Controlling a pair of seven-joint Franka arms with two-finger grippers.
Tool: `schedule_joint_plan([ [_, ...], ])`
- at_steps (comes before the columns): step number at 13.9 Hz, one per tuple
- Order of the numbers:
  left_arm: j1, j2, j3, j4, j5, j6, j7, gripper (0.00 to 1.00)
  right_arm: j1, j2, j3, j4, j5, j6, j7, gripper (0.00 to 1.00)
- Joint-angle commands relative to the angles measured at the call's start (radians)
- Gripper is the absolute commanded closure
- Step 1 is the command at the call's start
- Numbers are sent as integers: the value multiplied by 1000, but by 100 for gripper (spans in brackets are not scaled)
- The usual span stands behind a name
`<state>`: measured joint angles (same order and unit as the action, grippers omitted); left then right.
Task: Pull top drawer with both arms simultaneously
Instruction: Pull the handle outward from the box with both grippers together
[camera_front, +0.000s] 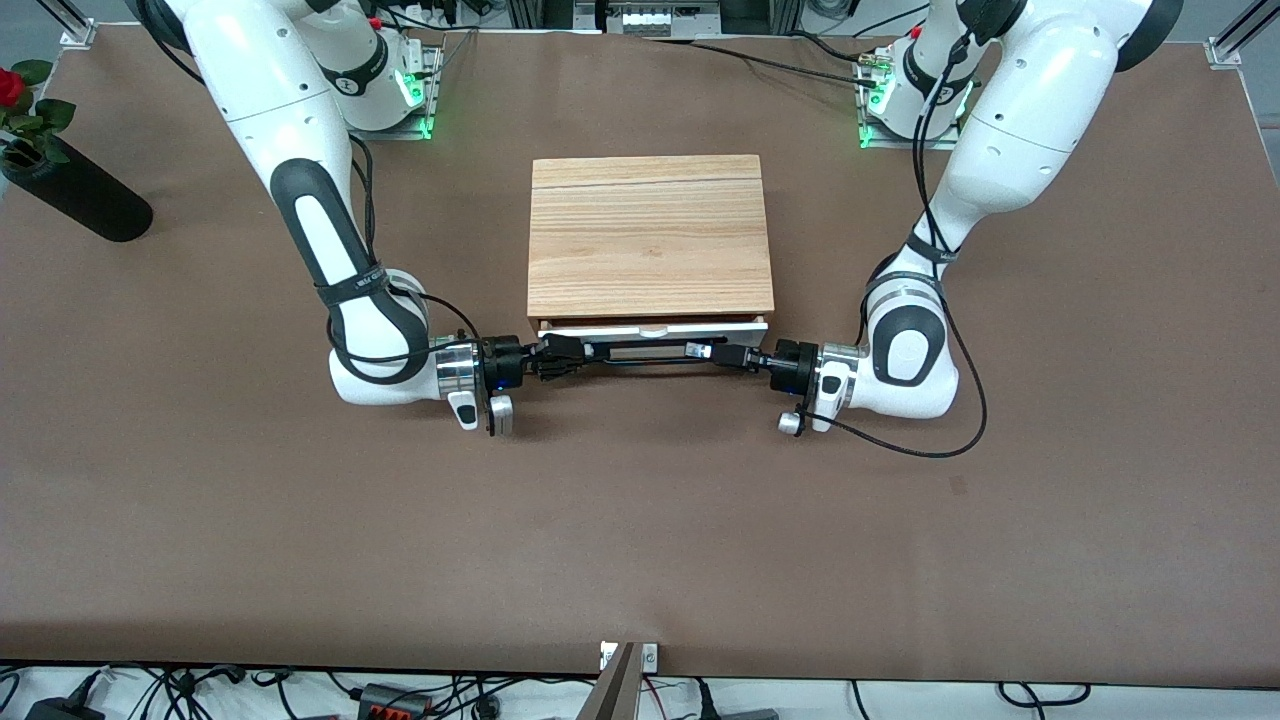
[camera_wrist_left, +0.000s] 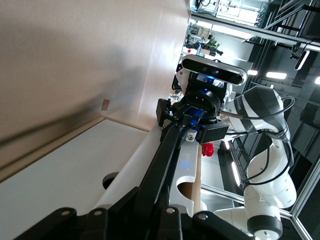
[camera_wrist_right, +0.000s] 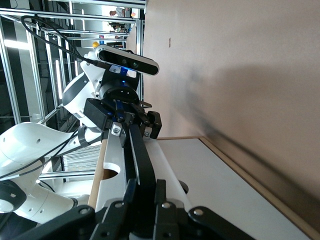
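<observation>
Brown table (camera_front: 640, 520): both grippers' fingers, left (camera_front: 712, 352), right (camera_front: 572, 354), clamp top drawer (camera_front: 652, 325) handle (camera_front: 640, 360).

The cabinet's wooden top (camera_front: 650, 235) hides most of the top drawer (camera_front: 652, 327); only a thin white strip of its front shows. The black handle (camera_front: 645, 352) is partly covered by the left gripper (camera_front: 712, 352) and right gripper (camera_front: 570, 354). The flower vase (camera_front: 70, 190) is cut off by the picture's edge
</observation>
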<state>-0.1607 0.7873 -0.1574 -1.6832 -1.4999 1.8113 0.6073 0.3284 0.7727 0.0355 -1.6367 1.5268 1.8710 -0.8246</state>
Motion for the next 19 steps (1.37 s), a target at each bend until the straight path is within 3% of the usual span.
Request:
schedule_joint_plan([
  [1, 23, 39, 15, 56, -54, 34, -20, 82, 3, 68, -5, 76, 9, 17, -13, 98],
  [7, 36, 112, 16, 200, -62, 49, -31, 83, -41, 145, -9, 193, 4, 14, -11, 98],
  [11, 36, 119, 24, 221, -57, 60, -37, 82, -69, 154, -9, 215, 4, 14, -11, 98],
  [12, 36, 119, 24, 221, -59, 60, -37, 77, -69, 152, -9, 215, 4, 11, -11, 96],
  [13, 35, 119, 24, 221, -57, 62, -37, 49, -69, 152, -9, 215, 4, 8, -11, 86],
  [14, 33, 119, 27, 221, -54, 65, -21, 0, -68, 151, -8, 216, 3, 8, -11, 69],
  [16, 35, 115, 28, 221, -52, 81, -18, 0, -68, 140, -8, 219, -11, 5, -11, 0],
  [19, 36, 112, 32, 226, -49, 82, -24, 0, -72, 125, -8, 219, -42, 5, 5, 0],
])
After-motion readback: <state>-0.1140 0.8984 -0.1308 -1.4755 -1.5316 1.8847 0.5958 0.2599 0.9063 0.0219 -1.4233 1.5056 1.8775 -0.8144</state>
